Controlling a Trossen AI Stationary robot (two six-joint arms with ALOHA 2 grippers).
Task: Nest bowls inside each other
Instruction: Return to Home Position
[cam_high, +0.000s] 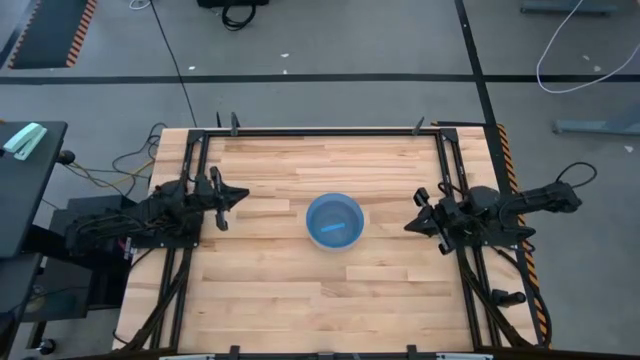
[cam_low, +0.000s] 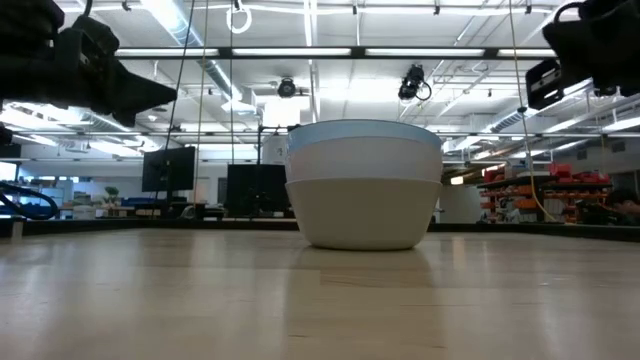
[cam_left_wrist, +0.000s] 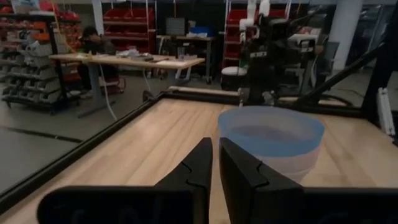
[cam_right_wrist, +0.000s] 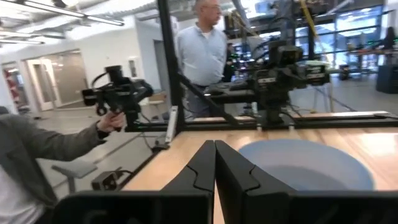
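Note:
A stack of bowls (cam_high: 334, 221) stands on its base in the middle of the table. The translucent blue bowl (cam_left_wrist: 272, 132) sits on top, inside a pale bowl (cam_low: 362, 211) whose wall shows below it; a third rim band shows between them in the low view. No salmon-orange bowl shows. My left gripper (cam_high: 240, 196) hovers left of the stack, shut and holding nothing. My right gripper (cam_high: 411, 226) hovers right of the stack, also shut and holding nothing. Both point toward the stack.
Bare wood (cam_high: 300, 290) lies all around the stack. A black frame (cam_high: 320, 131) edges the table. In the right wrist view a person (cam_right_wrist: 202, 53) stands beyond the table's left side, and a sleeved arm (cam_right_wrist: 37, 146) holds a black device (cam_right_wrist: 118, 93).

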